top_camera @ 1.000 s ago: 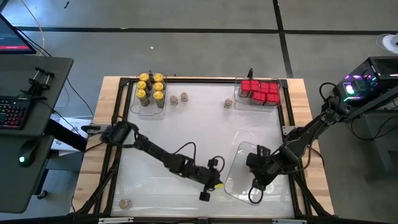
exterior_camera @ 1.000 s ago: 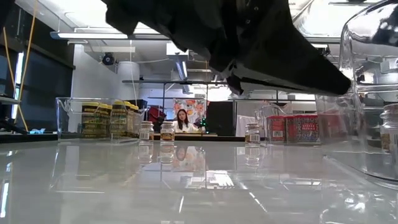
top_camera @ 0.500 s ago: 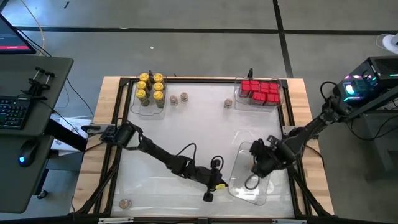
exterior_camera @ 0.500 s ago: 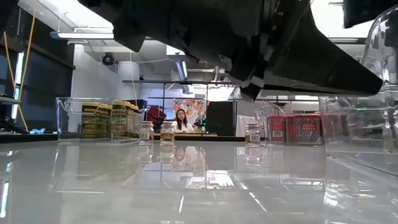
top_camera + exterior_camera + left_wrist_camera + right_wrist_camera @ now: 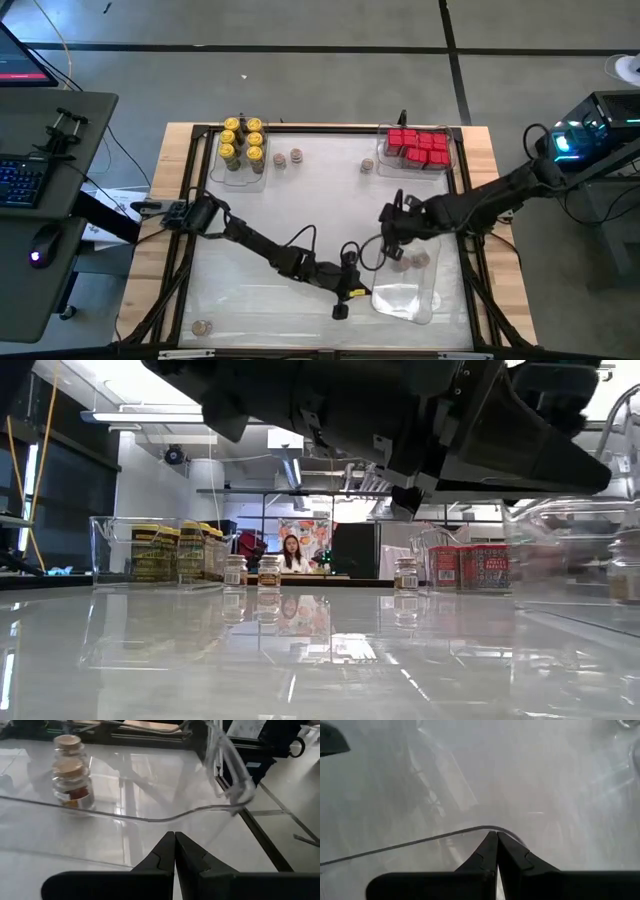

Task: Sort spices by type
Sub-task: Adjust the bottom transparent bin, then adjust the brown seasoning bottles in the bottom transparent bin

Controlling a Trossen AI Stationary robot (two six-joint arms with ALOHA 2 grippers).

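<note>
You had the left gripper [image 5: 340,311] clenched on nothing near the front edge, a little further right than a second before, just beside the clear tray [image 5: 405,300]. That tray had stayed about where it was, with two tan-lidded jars [image 5: 408,262] showing at its far end. Your right gripper [image 5: 385,243], also pinched shut and empty, had swung from the tray's front toward mid-table. At the back, the yellow-lidded jars [image 5: 242,138], three loose jars [image 5: 297,157] and red boxes [image 5: 418,145] stayed put.
</note>
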